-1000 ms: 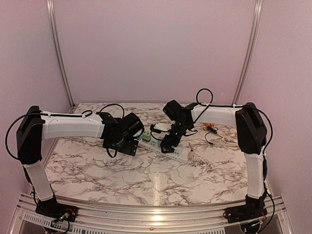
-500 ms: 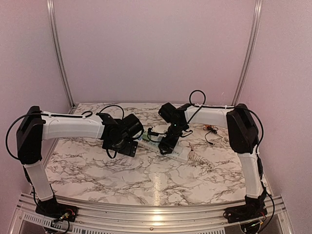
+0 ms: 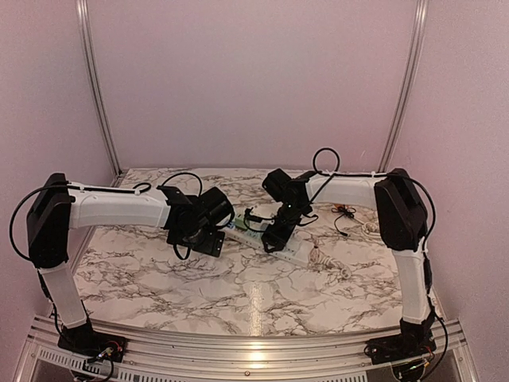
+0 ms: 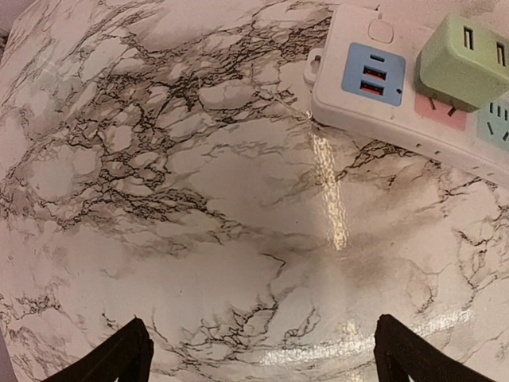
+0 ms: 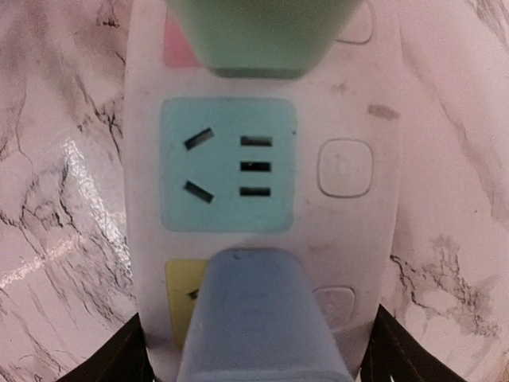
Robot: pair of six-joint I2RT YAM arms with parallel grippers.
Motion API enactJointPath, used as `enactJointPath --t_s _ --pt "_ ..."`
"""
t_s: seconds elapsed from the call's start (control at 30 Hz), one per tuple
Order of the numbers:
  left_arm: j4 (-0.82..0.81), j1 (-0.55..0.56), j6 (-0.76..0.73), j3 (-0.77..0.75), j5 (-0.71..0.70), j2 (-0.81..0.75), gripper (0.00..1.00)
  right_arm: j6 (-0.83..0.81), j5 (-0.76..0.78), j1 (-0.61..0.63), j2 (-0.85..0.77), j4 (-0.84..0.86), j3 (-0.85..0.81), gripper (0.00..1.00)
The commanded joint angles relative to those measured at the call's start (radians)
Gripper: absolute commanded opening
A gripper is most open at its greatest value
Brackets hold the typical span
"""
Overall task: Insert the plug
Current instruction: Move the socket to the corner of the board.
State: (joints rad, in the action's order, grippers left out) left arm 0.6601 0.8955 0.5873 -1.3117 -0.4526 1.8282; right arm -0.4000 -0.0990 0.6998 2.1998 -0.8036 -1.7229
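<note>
Well, the job looks almost done, I think. The blue plug (image 5: 254, 294) stands over the yellow socket (image 5: 181, 294) on the white power strip (image 5: 358, 95), which lies in the middle of the table (image 4: 199, 199). To me it looks pushed in. But I cannot see its pins, so I cannot tell if it is all the way down.

The light blue socket (image 5: 228, 165) next to it is free. Past that, to the left, a green adapter (image 5: 262, 32) sits on the pink socket (image 5: 176, 49).

My right claw (image 5: 258, 354) is down low over the strip, with one finger on each side of the blue plug. It is fairly wide, and it seems to grip the strip by its sides, not the plug.

My left claw (image 4: 262, 358) is wide open and holds nothing. It hangs over bare table, just left of the strip's left end.

What is left, I guess, is to slide the strip to the right, and then lift my right claw away.
</note>
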Motion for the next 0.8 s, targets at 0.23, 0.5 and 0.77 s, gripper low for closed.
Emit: enactJointPath --t_s 0.23,0.5,0.77 --pt "-0.053 -0.003 -0.019 0.046 0.011 -0.037 0.99 0.074 0.094 -0.107 -0.198 0.000 0.250 0.59" --pt "-0.074 -0.005 -0.032 0.060 0.028 -0.044 0.99 0.078 0.199 -0.206 -0.243 0.019 0.343 0.60" --pt "-0.076 -0.005 -0.034 0.077 0.032 -0.060 0.99 0.036 0.222 -0.299 -0.192 0.034 0.324 0.62"
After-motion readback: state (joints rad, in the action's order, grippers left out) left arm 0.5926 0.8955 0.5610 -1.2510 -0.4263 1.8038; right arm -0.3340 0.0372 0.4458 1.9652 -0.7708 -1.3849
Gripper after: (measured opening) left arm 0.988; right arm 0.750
